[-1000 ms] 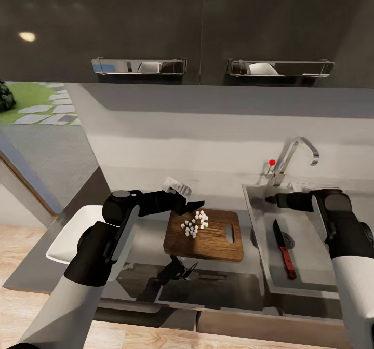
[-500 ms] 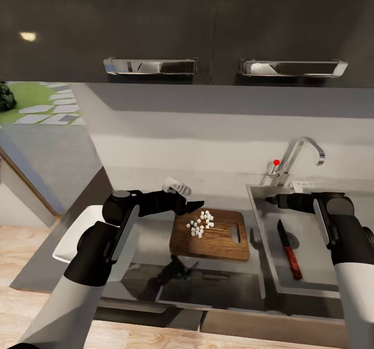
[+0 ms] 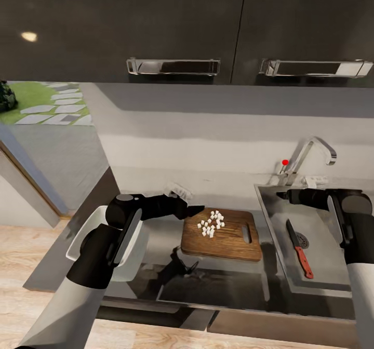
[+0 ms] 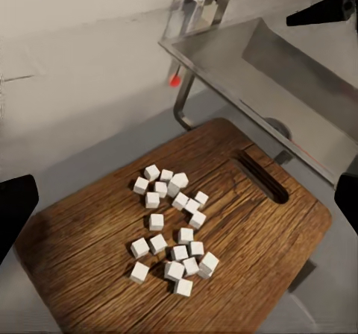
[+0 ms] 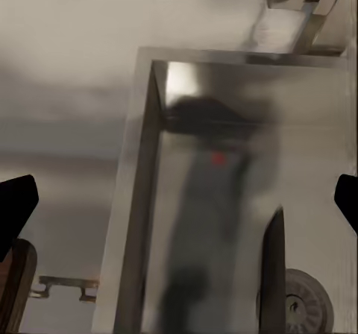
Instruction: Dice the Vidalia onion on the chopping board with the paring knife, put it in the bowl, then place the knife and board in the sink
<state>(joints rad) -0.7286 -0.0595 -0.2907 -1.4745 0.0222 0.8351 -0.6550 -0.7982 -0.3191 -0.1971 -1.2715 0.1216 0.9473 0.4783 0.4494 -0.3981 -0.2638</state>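
Observation:
The dark-brown chopping board [image 3: 231, 237] lies on the glossy countertop [image 3: 228, 284] left of the sink [image 3: 332, 273], with several white onion dice [image 3: 210, 223] on its far left part. My left gripper [image 3: 195, 211] hovers open over the board's far left corner; in the left wrist view its dark fingertips [image 4: 15, 211] stand wide either side of the dice [image 4: 173, 226]. The red-handled paring knife [image 3: 300, 249] lies in the basin beside the drain. My right gripper [image 3: 283, 195] is open and empty above the sink's far left corner, and the knife blade [image 5: 272, 267] shows below it. The white bowl [image 3: 78, 241] sits left, partly under my left arm.
Glossy black upper cabinets [image 3: 176, 22] hang close above with chrome handles. The chrome tap [image 3: 309, 154] with its red dot stands behind the sink. The counter's left end meets a window wall [image 3: 47, 146]. Pale wood floor [image 3: 21, 266] shows at lower left.
The whole view has shifted, so board, sink and bowl sit further right in the picture and more of the bowl shows. My left arm has hardly moved in the picture, my right arm sits further right, grippers open. The knife stays in the basin.

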